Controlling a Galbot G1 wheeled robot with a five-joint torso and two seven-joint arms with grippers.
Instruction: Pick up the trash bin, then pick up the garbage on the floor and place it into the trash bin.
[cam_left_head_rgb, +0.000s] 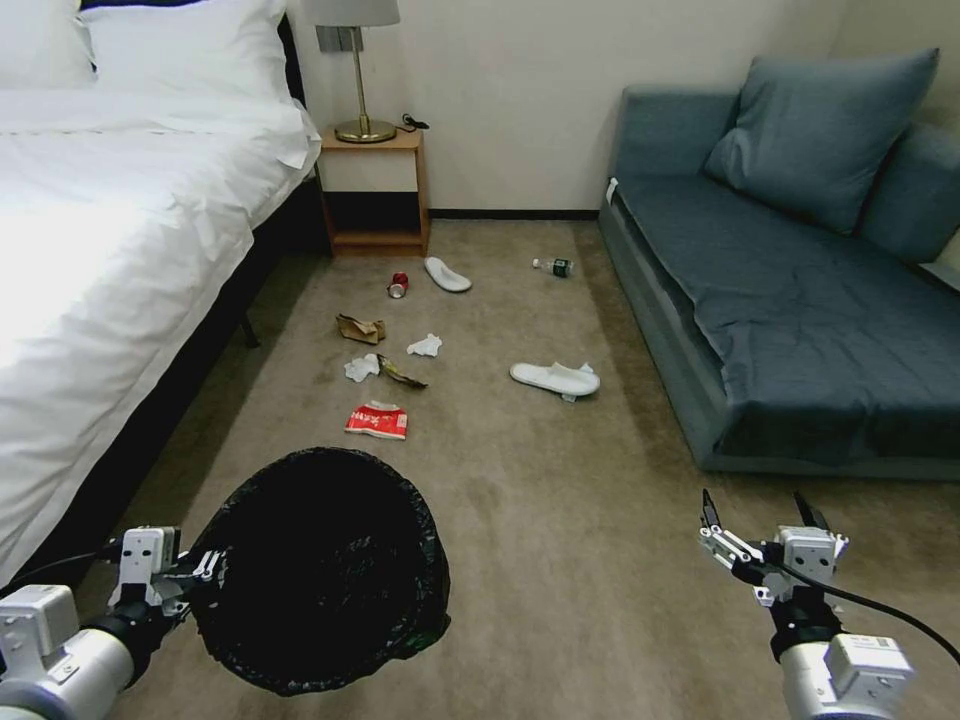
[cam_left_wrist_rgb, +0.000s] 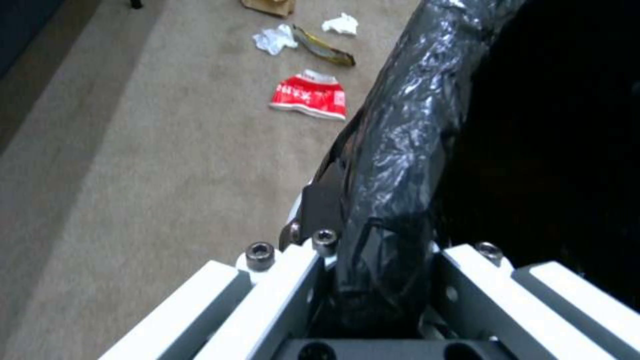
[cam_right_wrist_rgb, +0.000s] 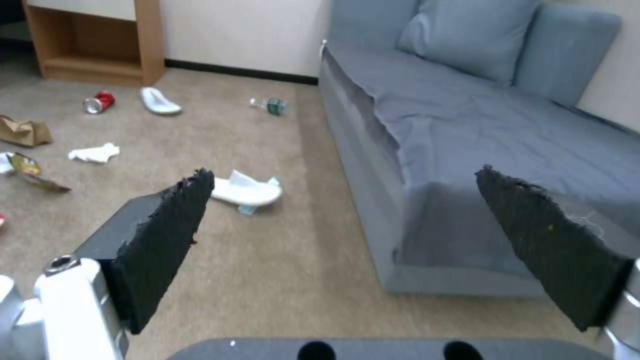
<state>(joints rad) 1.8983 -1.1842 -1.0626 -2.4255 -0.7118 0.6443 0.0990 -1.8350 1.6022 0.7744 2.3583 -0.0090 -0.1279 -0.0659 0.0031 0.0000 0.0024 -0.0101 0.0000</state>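
Your left gripper (cam_left_head_rgb: 205, 572) holds the round bin lined with glossy black plastic (cam_left_head_rgb: 320, 570) by its rim, fingers clamped (bag film between them), so it may slip. Right gripper (cam_left_head_rgb: 760, 520) hovers, fingers wide; the red-white wrapper (cam_left_head_rgb: 377, 421) lies just beyond the bin.

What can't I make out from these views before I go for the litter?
- Inside of the trash bin: head view, all black, contents unreadable.
- Left gripper: left wrist view, fingertips hidden behind the bag at the rim.
- Bottle label: too small.
- Red-white wrapper print: blurred.
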